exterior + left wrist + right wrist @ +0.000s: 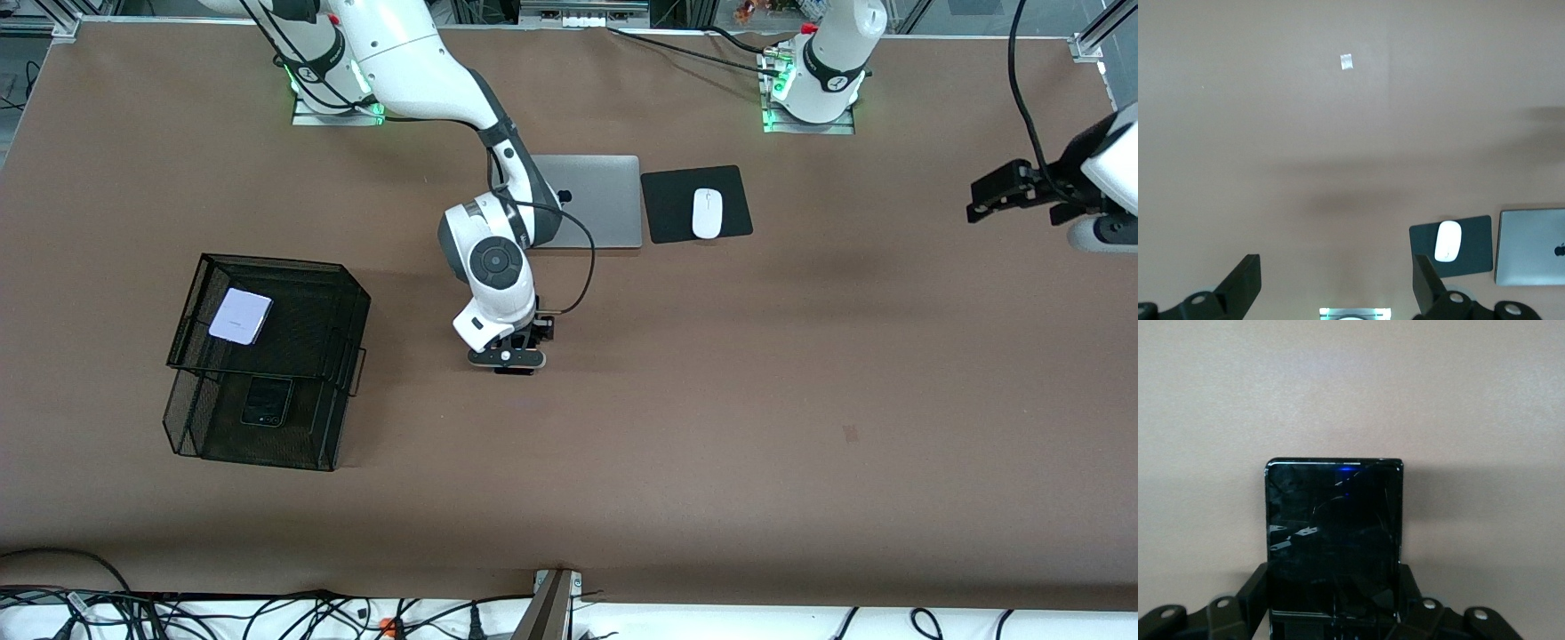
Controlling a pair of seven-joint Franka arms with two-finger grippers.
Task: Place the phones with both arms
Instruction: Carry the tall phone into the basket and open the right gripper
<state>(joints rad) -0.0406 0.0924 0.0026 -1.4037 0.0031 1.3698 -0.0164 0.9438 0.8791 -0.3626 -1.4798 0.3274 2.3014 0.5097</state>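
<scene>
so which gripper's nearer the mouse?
Right. Left gripper hangs open toward the left arm's end of the table from the mouse; right gripper is nearer, closing on a black phone.

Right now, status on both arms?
Right gripper closing on black phone, low on table. Left gripper open, waiting. Two phones in mesh trays.

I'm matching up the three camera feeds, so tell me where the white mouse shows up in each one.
Front view: the white mouse lies on the black mouse pad, beside the silver laptop, toward the left arm's end of the table.
Left wrist view: the mouse shows low in the picture, on the pad.
Right wrist view: not in it.
Shared landmark: the laptop, in the front and left wrist views.
</scene>
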